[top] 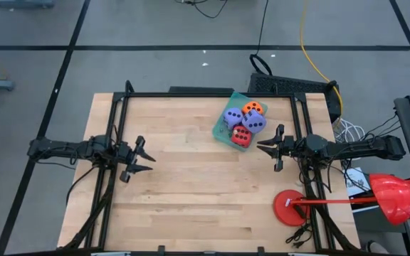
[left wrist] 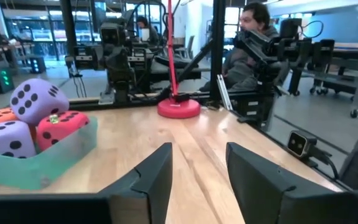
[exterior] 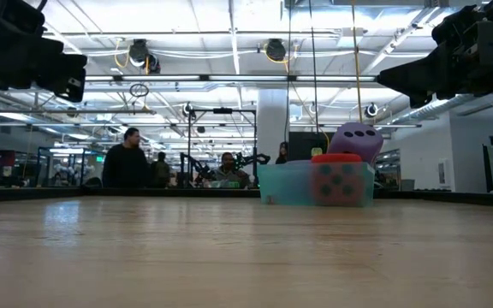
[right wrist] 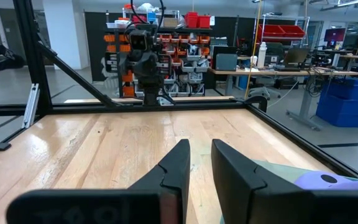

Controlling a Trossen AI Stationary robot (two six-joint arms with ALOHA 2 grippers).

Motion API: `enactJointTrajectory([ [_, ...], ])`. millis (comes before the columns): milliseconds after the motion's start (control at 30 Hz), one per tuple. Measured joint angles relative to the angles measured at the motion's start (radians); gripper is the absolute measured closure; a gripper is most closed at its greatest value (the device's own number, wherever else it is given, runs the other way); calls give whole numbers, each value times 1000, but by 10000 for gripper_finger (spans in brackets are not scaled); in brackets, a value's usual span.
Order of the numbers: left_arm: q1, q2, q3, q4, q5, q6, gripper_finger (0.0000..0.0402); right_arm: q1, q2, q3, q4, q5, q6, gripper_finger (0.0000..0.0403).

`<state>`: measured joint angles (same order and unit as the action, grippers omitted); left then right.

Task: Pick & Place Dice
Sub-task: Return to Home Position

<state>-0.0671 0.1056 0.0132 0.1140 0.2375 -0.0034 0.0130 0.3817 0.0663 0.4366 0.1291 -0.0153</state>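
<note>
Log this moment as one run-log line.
dice: all four in teal tray | left gripper: open, empty, table's left side | right gripper: shut, empty, beside tray

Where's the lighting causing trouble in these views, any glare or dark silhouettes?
Low view: bright ceiling lights turn the left arm and right arm into silhouettes, and the table shows a pale sheen. High view: even light, dice and tray plainly lit. Wrist views: no harsh glare.

four dice piled in tray, one seemingly atop the others, tray on table's far right part
</note>
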Motion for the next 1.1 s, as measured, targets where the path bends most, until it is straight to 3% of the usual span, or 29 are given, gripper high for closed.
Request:
enactJointTrajectory([
  [300, -1, -13, 1, 6, 0, -2, 253, 0, 0, 0, 0, 0, 0, 344],
  [867, -1, -7, 2, 2, -2, -2, 219, 0, 0, 0, 0, 0, 0, 344],
  [1100, -1, -7, 2, 2, -2, -1, 223, 0, 0, 0, 0, 0, 0, 344],
])
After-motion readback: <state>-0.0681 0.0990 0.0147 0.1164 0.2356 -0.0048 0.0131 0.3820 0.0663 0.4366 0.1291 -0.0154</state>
